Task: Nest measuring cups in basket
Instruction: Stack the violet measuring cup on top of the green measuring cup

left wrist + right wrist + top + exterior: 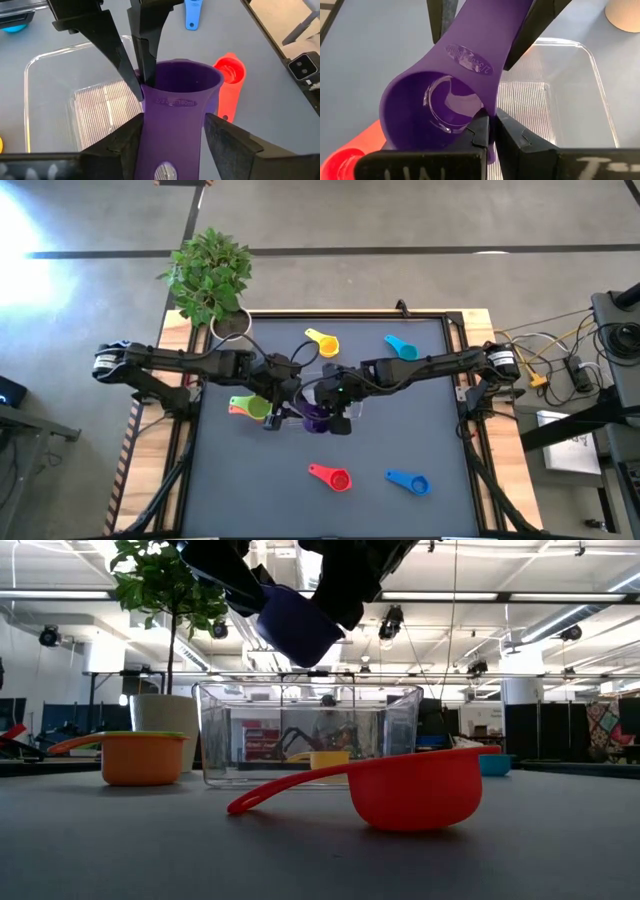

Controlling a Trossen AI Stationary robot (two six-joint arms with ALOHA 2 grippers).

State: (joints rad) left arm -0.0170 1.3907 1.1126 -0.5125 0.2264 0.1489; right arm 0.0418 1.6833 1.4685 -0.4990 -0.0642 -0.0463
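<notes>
1. High view: you're seeing both arms meeting mid-table over the basket (322, 385). Left gripper (275, 412) and right gripper (335, 412) are both on the purple cup (316, 416). Counting cups: seven — yellow cup (324, 343), light blue cup (400, 347), green cup (251, 406) sitting on the orange cup (237, 411), red cup (333, 476), blue cup (410, 481), plus the purple one. One potted plant (210, 275) is standing at the table's far left corner. The arms are hiding most of the basket.

2. Low view: the purple cup (297, 622) is hanging in the air above the clear basket (307, 732), held between the dark grippers. The red cup (400, 787) is lying nearest, partly blocking the basket. The orange cup (133, 755) is sitting left, with the white pot (164, 718) behind it.

3. Left wrist view: the left fingers (227, 140) are clenching the purple cup's handle. You can read "180ml" on the handle (175, 102). The right fingers (145, 47) are pinching the rim. The basket (50, 100) is sitting below.

4. Right wrist view: the right fingers (482, 127) are clamping the cup rim. Embossed writing on the handle (470, 61) is there, too small to read.
</notes>
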